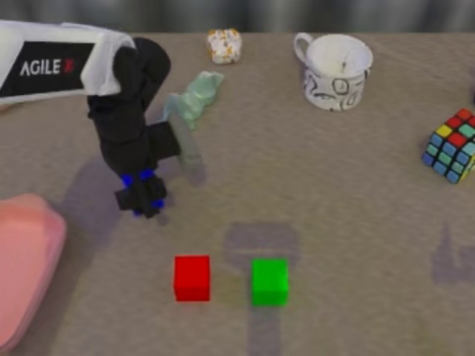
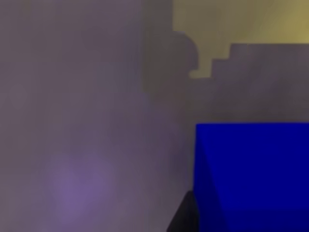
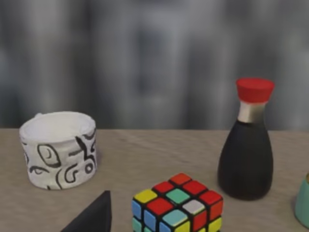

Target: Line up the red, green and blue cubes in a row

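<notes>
The red cube (image 1: 192, 278) and the green cube (image 1: 269, 281) sit side by side near the table's front, a cube's width apart. My left gripper (image 1: 141, 199) hangs behind and to the left of the red cube, shut on the blue cube (image 2: 251, 176). In the top view only slivers of the blue cube (image 1: 146, 176) peek out between the black fingers. One dark finger (image 2: 186, 217) presses on its side. My right gripper (image 3: 137, 228) is outside the top view, parked at the right and open, with one fingertip (image 3: 99, 215) showing.
A pink pad (image 1: 22, 267) lies at the left edge. At the back are a speckled white block (image 1: 224, 46), a pale green object (image 1: 194, 100) and a patterned mug (image 1: 335, 70). A puzzle cube (image 1: 453, 144) sits at the right, near a soy bottle (image 3: 246, 145).
</notes>
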Robot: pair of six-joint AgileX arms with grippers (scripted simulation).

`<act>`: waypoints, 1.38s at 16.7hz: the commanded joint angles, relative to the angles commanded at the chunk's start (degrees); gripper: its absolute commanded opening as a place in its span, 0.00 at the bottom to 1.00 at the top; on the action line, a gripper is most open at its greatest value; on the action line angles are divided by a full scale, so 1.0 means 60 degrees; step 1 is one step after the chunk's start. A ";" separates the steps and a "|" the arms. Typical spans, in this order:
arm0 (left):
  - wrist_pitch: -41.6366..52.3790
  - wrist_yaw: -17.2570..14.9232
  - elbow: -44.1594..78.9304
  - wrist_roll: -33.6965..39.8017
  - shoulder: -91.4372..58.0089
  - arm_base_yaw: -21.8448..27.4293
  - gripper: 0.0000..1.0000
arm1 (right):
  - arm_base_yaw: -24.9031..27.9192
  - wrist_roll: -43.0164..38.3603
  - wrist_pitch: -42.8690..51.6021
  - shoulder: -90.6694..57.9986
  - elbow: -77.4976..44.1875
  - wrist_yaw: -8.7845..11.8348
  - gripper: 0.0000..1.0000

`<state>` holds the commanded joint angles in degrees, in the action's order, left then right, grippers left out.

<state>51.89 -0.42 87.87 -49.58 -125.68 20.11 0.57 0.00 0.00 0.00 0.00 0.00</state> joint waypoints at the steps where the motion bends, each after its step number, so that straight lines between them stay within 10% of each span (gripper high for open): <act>1: 0.0293 0.0001 0.0182 0.0007 0.0105 -0.0029 0.00 | 0.0000 0.0000 0.0000 0.0000 0.0000 0.0000 1.00; 13: 0.1980 0.0007 0.1341 0.0143 0.0577 0.0222 0.00 | 0.0000 0.0000 0.0000 0.0000 0.0000 0.0000 1.00; 23: 0.3558 -0.0064 0.4307 0.1942 -0.0907 0.4880 0.00 | 0.0000 0.0000 0.0000 0.0000 0.0000 0.0000 1.00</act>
<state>73.24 -0.81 113.71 -37.93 -131.12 49.39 0.57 0.00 0.00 0.00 0.00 0.00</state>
